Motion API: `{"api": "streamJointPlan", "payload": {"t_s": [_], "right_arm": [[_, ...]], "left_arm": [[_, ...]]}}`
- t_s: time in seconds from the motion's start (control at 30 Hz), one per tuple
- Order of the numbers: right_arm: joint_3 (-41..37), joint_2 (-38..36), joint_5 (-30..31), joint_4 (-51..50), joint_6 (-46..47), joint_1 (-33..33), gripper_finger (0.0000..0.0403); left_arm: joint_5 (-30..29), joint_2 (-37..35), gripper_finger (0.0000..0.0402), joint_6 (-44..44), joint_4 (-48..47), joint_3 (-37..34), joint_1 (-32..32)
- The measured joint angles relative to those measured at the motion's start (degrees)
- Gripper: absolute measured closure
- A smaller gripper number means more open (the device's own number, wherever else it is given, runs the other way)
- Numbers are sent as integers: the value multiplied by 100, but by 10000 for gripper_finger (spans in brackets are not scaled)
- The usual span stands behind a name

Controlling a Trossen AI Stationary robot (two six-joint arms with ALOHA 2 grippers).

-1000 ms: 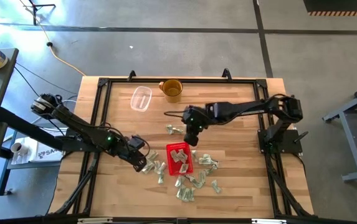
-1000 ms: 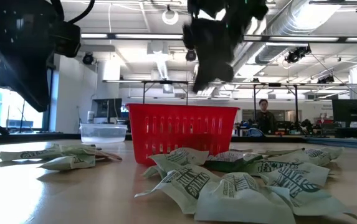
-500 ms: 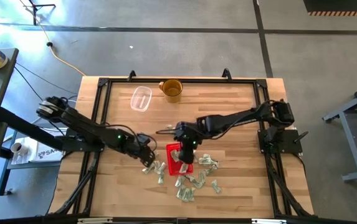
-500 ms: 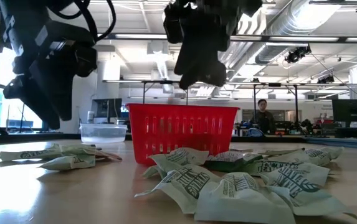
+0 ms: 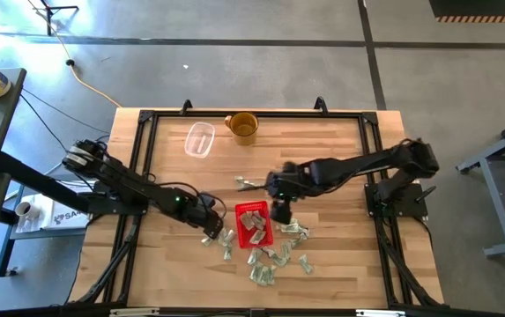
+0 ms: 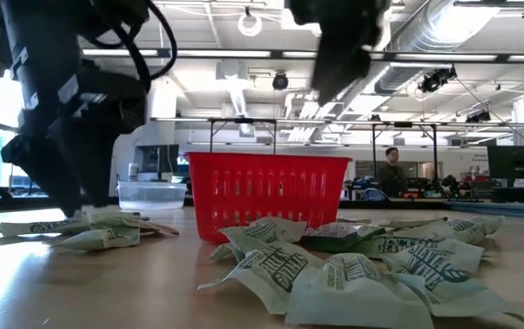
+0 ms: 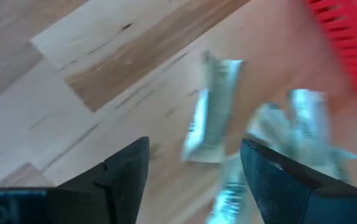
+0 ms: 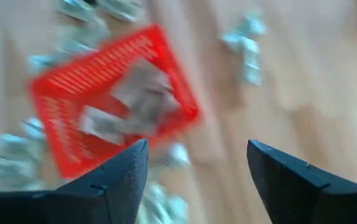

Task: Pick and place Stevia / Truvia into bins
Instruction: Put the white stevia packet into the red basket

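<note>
The red bin (image 5: 254, 224) stands on the table's near middle with a few Stevia packets (image 8: 134, 93) lying inside it. More packets lie loose around it: near side (image 5: 270, 260), left side (image 5: 223, 238), right side (image 5: 293, 229) and far side (image 5: 244, 183). My left gripper (image 5: 210, 229) is open and low over the packets left of the bin; one packet (image 7: 210, 112) lies just ahead of its fingertips (image 7: 194, 149). My right gripper (image 5: 280, 211) is open and empty, raised beside the bin's far right corner (image 8: 197, 152).
A clear plastic container (image 5: 200, 139) and a yellow-brown mug (image 5: 243, 127) stand near the table's far edge. A black frame (image 5: 146, 116) runs round the tabletop. A person (image 6: 390, 171) shows in the room beyond the table.
My left gripper has gone toward the red bin and down to the packets on its left. My right gripper came from the far side over the bin, then went up and toward the table's right edge.
</note>
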Motion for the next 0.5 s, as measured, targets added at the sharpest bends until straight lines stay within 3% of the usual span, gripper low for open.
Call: {"api": "streamJointPlan", "payload": {"t_s": [0.27,0.5], "right_arm": [[-634,-1114,1192,-1058,595,-9,140],[-2109,-2463,1368,-1067,1917,-11,140]], "left_arm": [[-273,402,202,59,28,25,-4],[-585,435,294,263,196,16,43]]}}
